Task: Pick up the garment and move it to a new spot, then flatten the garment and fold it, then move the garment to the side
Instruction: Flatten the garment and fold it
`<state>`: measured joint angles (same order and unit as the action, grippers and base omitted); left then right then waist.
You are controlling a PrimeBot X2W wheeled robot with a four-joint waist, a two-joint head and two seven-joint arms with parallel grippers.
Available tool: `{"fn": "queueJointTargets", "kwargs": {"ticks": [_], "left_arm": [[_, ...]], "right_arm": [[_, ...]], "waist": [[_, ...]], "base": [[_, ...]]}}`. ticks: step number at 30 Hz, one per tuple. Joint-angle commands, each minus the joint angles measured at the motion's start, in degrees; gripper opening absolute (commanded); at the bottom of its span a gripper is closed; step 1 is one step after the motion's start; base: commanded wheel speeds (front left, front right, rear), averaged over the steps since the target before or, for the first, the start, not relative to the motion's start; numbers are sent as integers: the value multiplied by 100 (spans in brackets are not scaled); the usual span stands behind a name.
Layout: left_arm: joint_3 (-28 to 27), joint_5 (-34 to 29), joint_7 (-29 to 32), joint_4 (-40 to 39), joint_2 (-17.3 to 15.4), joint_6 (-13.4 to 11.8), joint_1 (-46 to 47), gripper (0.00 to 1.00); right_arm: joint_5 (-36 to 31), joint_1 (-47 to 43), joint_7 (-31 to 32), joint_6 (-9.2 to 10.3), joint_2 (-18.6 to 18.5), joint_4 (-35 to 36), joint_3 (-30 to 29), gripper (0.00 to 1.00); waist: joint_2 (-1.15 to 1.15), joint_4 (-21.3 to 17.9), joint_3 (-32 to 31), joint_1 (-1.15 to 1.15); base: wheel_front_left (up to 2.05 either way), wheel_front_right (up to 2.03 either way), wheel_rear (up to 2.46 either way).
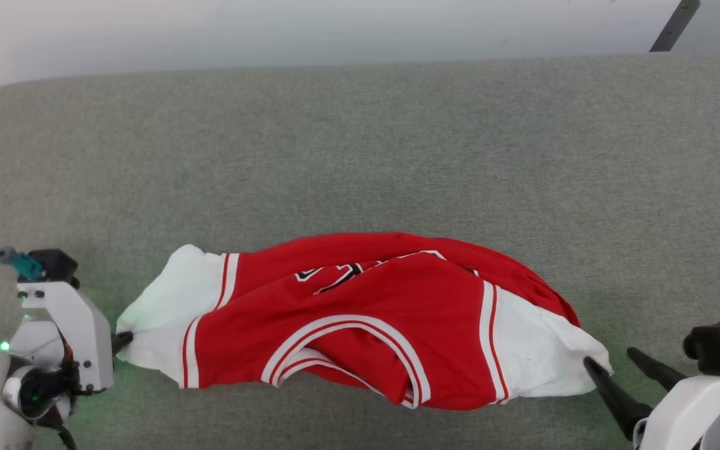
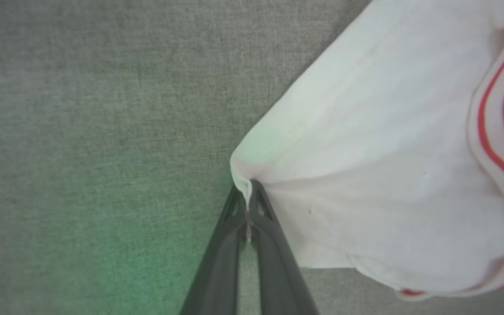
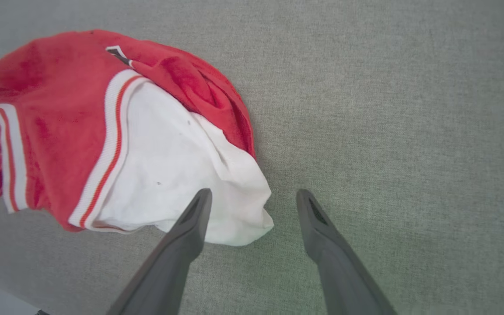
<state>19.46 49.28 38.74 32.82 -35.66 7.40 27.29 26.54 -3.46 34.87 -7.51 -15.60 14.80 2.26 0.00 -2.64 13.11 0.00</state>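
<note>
head view takes in a grey felt-like surface (image 1: 360,137) running from edge to edge, with a pale wall (image 1: 272,31) along the twelve o'clock side. the garment (image 1: 347,325) lies crumpled on that surface, below centre toward six o'clock, and stretches from nine to three. its red body is bunched in the middle. a white sleeve closes each end: the nine o'clock sleeve (image 1: 160,306) and the three o'clock sleeve (image 1: 541,356), each bordered by white-and-red striped trim. a striped collar band (image 1: 347,328) curves across the red toward six o'clock. a scrap of black lettering (image 1: 335,275) outlined in white peeks from a fold on the garment's twelve o'clock side.

the left gripper (image 1: 124,340) sits at the tip of the nine o'clock sleeve. in the left wrist view its dark fingers (image 2: 274,245) are pressed together with a pinch of white hem caught between the tips.

the right gripper (image 1: 610,361) reaches in from about four o'clock, with its fingers (image 3: 177,245) spread wide and holding nothing. in the right wrist view one tip overlaps the corner of the three o'clock sleeve and the other stands over bare surface beside it. i cannot tell whether that tip touches the cloth.

a faint green glow tints the surface by each gripper.
</note>
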Motion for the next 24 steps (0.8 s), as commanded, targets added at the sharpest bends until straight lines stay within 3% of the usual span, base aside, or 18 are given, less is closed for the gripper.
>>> {"fn": "queueJointTargets", "kwargs": {"ticks": [1,12,13,14,15,24], "left_arm": [[118,6,-7,98,144,1,-51,0],[331,151,-177,-44,219,2,140,0],[355,168,-192,-54,223,2,151,0],[375,180,-197,-62,230,2,165,0],[399,188,-208,-68,239,2,187,0],[448,324,-140,-186,140,4,263,0]], "right_arm": [[-34,-14,39,4,40,-34,14,100],[-101,530,346,3,129,-948,230,100],[-96,569,397,4,156,-1083,230,52],[-104,611,430,4,180,-1187,227,37],[-158,655,464,4,181,-1278,221,0],[-82,820,913,5,242,-1265,42,0]], "waist": [[0,26,21,0],[0,187,165,0],[0,202,175,0],[0,219,185,0],[0,238,194,0],[0,301,160,0]], "base": [[0,0,0],[0,0,0],[0,0,0],[0,0,0],[0,0,0],[0,0,0]]}}
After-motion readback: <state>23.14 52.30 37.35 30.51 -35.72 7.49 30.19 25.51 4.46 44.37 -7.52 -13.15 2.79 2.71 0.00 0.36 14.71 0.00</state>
